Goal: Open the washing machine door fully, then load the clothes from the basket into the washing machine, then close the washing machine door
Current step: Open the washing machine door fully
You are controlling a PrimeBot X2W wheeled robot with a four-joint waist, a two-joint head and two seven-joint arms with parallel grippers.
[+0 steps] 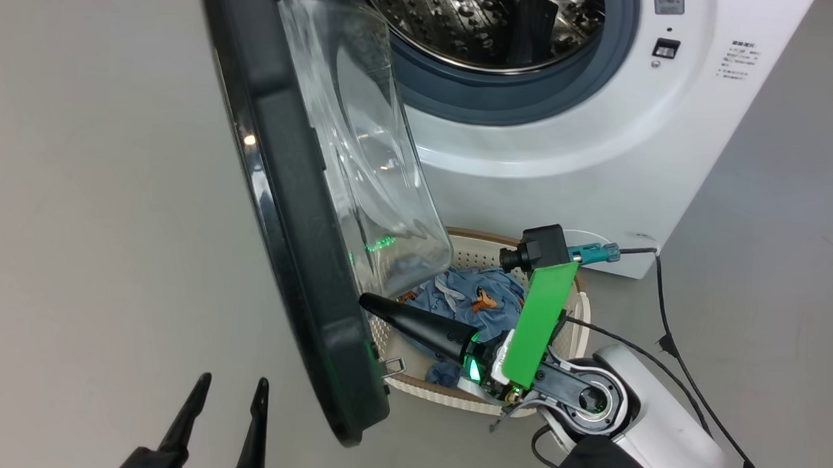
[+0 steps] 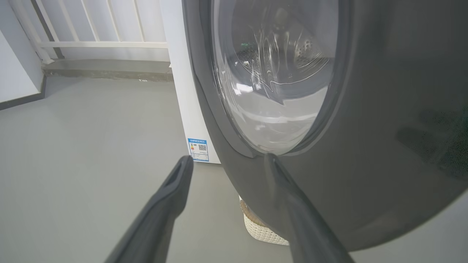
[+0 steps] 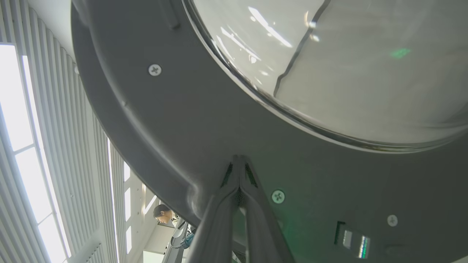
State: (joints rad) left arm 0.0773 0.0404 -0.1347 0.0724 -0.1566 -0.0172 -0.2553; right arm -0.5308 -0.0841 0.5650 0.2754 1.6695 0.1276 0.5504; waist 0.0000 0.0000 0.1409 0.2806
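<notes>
1. The left gripper sits at 7 o'clock in the head view. Its two dark fingers are spread wide apart, with the tips pointing toward 12 o'clock.
2. The right gripper lies near the centre of the head view, slightly toward 7 o'clock. Its fingers are pressed together into one dark cone aimed toward 10 o'clock.
3. The right wrist is a round grey-and-white joint at 5 o'clock. It carries a green plate and, toward 12 o'clock from that, a black camera.
4. The right forearm is pale and enters from the 5 o'clock corner.
5. In the right wrist view, the fingers rise from 6 o'clock and meet at their tips.
</notes>
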